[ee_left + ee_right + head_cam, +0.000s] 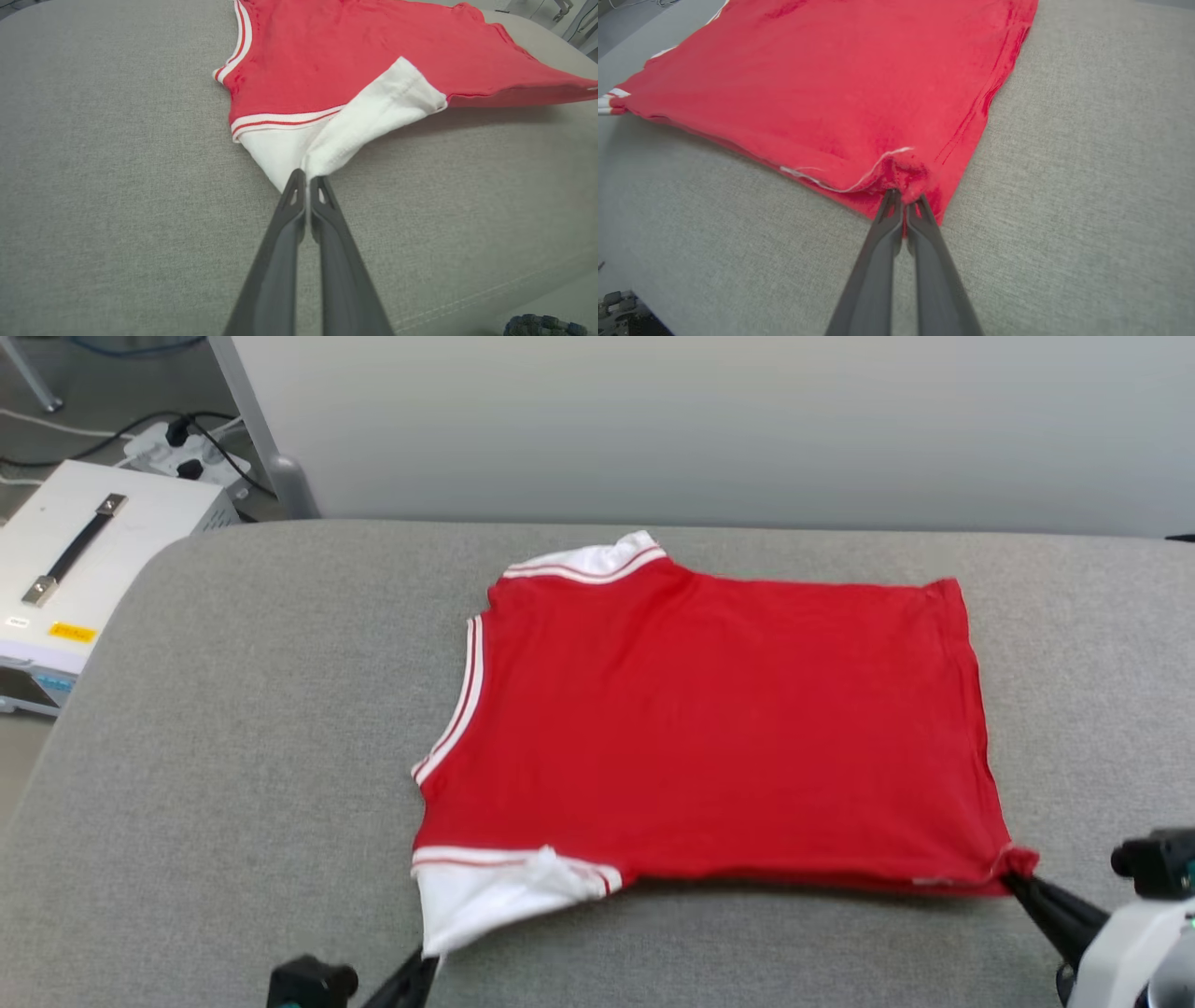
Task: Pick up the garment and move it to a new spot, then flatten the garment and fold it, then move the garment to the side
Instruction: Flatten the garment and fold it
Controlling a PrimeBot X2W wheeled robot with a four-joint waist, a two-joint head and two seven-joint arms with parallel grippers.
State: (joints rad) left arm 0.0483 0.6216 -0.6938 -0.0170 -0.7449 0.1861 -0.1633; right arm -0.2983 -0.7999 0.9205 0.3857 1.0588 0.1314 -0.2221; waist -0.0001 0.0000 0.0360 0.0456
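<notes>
Left gripper (307, 179), at the lower left of the head view, was clamped tight on the tip of the white sleeve (373, 112) of the garment (709, 728). At the lower right, the right gripper (903, 199) was pinched closed on the red hem corner (906, 170). The garment lay spread across the middle of the grey padded surface (233, 756), plain red side up, its collar toward the frame's left and its near edge slightly raised.

The garment (709, 728) is soft matt knit cloth — the table (233, 756) coarse grey weave.
</notes>
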